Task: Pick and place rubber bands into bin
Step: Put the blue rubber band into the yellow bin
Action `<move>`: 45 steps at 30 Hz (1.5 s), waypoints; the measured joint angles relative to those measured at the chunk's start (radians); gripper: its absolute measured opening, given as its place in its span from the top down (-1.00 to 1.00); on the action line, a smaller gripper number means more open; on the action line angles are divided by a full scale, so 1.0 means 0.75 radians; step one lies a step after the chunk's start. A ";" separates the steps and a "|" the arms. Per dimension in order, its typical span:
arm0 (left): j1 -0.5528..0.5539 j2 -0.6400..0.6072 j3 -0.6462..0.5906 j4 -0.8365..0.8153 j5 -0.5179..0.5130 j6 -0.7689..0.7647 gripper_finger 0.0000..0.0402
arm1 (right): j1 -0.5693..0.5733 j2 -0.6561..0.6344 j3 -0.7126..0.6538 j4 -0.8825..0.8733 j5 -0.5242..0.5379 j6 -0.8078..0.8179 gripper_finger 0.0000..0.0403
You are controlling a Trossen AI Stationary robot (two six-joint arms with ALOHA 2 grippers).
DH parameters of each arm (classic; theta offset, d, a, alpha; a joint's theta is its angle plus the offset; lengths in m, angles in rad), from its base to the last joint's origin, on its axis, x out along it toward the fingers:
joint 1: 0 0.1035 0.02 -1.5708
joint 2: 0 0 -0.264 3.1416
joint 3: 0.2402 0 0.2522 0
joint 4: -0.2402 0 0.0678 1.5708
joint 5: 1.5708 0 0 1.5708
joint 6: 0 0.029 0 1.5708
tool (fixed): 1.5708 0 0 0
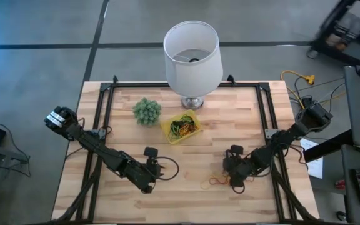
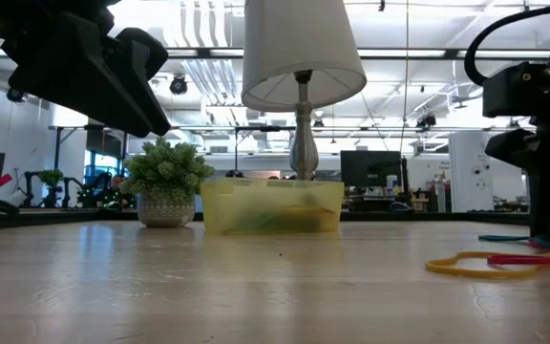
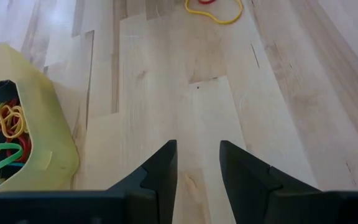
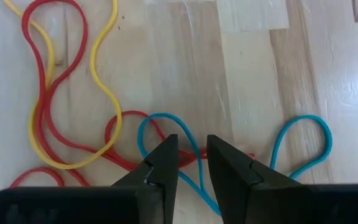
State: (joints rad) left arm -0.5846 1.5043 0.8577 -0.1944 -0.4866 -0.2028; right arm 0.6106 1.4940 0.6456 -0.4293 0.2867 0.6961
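At the near right of the table, I have the right gripper [image 4: 191, 163] down low over a small tangle of rubber bands [image 4: 73, 93]: a red one, a yellow one and a blue one [image 4: 303, 146] lying overlapped on the wood. Its fingers [image 4: 160, 171] are spread only narrowly, with a strand of the blue band running into the gap between them; I cannot tell whether they touch it yet.

The bin [image 1: 180, 127] sits near the middle of the table, just in front of the lamp [image 1: 192, 53] and beside the green ball plant [image 1: 147, 110], with many bands already inside. The left gripper [image 3: 197, 163] waits near the front left, fingers slightly parted and holding nothing, looking across bare wood toward the same loose pile.

My worry is the overlap. Because the 3 loops cross one another, closing on the blue strand may drag the red and yellow along, and they could drop off partway to the bin. The bands lie flat, so the fingers may also scrape the wood and pinch nothing if I sit too high.
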 joint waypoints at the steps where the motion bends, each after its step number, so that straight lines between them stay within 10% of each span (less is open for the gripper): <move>1: 0.000 0.000 0.000 0.000 0.000 0.000 0.48 | 0.000 0.000 -0.002 0.001 0.000 0.002 0.61; 18: -0.001 0.000 0.000 0.003 0.000 0.000 0.48 | -0.003 -0.001 0.038 0.022 0.079 -0.097 0.96; 36: 0.000 0.000 0.000 0.004 0.001 0.000 0.48 | -0.034 -0.003 0.464 0.023 0.684 -0.846 0.96; 45: -0.001 0.000 0.000 0.003 0.001 0.000 0.48 | -0.272 -0.003 0.555 0.055 0.713 -1.063 0.96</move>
State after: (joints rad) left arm -0.5850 1.5043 0.8577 -0.1920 -0.4862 -0.2028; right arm 0.4065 1.4918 1.0618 -0.3878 0.8211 -0.1012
